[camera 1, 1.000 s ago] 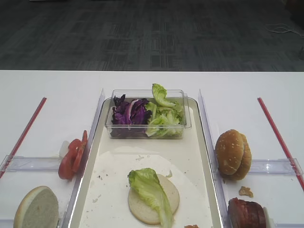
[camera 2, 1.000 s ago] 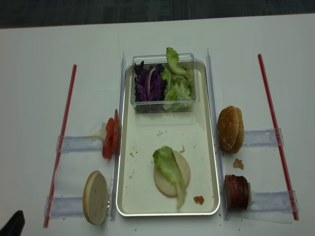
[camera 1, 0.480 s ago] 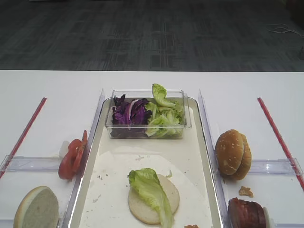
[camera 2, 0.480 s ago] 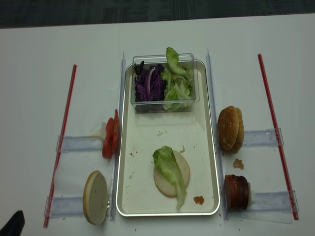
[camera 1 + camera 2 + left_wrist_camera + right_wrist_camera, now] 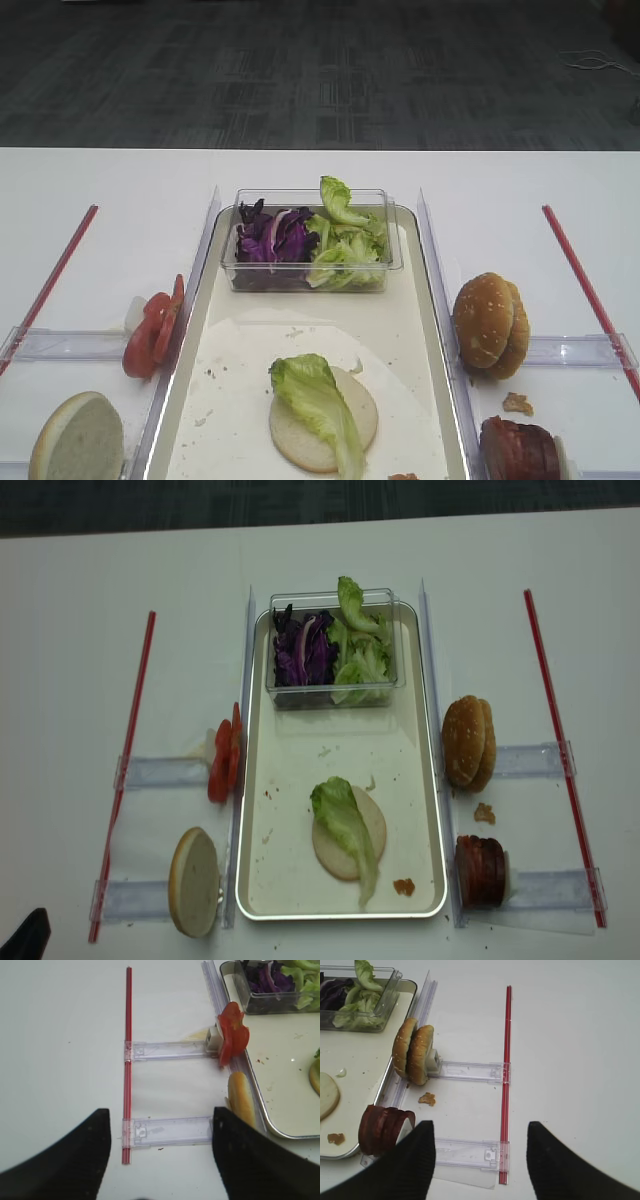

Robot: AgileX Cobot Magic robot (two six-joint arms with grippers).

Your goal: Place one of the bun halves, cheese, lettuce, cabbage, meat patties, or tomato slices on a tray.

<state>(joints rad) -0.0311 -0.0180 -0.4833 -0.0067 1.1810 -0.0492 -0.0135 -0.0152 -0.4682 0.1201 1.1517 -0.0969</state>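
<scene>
Nothing has moved across the last second: both overhead views match the earlier ones, food and arms unchanged. The long silver-rimmed tray with cream floor (image 5: pixel 430 810) holds a flat pale bun half (image 5: pixel 372 832) near its front end, with a light-green crinkled lettuce leaf (image 5: pixel 343 820) draped over it, so two layers are down. The clear plastic tub (image 5: pixel 400 670) at the tray's far end holds purple shredded cabbage (image 5: pixel 300 648) beside more green leaves. Off the tray: red tomato slices (image 5: pixel 222 765) standing on edge just beside its left rim, another pale bun half (image 5: pixel 193 880) leaning at front left, two seeded golden bun halves (image 5: pixel 413 1051) upright at the right, dark reddish-brown meat patties (image 5: pixel 382 1130) stacked on edge at front right. Right gripper (image 5: pixel 481 1157): fingers wide apart, empty, hovering in front of the patties and the red strip (image 5: pixel 506 1080). Left gripper (image 5: pixel 159 1152): fingers apart, empty, hovering near the left clear plastic rails (image 5: pixel 167 1050). My read is a pause between placements; the next pick looks open, the patties being nearest the right gripper.
</scene>
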